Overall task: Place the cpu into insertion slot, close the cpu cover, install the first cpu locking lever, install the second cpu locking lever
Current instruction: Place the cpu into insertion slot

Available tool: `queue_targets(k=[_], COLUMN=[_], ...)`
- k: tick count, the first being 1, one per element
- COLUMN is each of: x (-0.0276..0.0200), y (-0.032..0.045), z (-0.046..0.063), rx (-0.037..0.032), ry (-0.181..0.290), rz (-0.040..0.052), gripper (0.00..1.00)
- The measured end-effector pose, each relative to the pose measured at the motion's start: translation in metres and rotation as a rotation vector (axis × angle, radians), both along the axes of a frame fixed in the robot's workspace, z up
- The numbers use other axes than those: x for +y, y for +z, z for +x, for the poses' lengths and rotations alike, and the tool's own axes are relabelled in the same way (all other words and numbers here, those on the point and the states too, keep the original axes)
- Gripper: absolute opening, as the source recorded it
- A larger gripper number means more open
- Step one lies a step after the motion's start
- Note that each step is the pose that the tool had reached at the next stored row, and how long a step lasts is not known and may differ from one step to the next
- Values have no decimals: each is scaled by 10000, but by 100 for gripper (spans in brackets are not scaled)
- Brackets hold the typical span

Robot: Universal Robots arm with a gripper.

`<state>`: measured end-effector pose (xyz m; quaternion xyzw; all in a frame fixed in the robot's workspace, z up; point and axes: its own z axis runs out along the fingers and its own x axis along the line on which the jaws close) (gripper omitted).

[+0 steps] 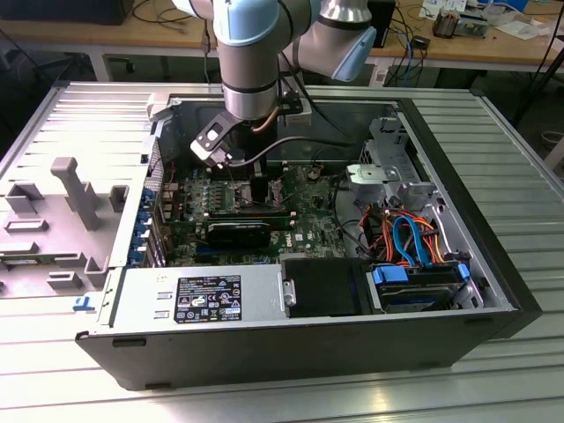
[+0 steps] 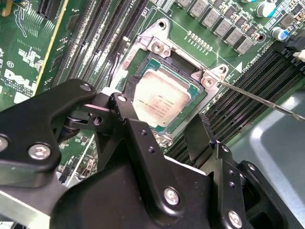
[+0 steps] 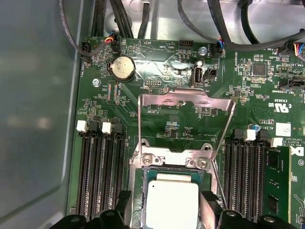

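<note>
One cpu (image 3: 171, 204) lies flat in the single insertion slot (image 3: 169, 164), its one cpu cover (image 3: 190, 98) raised open, the gripper (image 3: 167, 210) holding its two fingers (image 2: 126, 117) spread either side of the chip.

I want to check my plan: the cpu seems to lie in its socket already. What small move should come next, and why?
Probably lift the gripper straight up, clear of the insertion slot. The cpu lies flat in it, the open fingers stand on either side, and the cpu cover stands raised.
</note>
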<state>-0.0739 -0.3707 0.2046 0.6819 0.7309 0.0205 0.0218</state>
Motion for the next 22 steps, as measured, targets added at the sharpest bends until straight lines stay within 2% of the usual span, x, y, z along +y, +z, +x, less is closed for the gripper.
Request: queue_targets(k=[3,7,8,9,11,12,15,16,18,22], x=[0,2,2,2,-14,-26,-34,-35,-34,-34], y=[99,115,116,115,115,115,115,123,151,263], z=[-1,1,1,7,52,72,117,122,123,129], rx=[0,-1,2,8,102,149,240,246,244,243], ry=[-1,2,0,0,1,1,-1,-1,-3,0], rz=[6,6,6,6,6,6,-11,-32,-31,-29], gripper=[67,67,60,60,47,35,17,11,11,11])
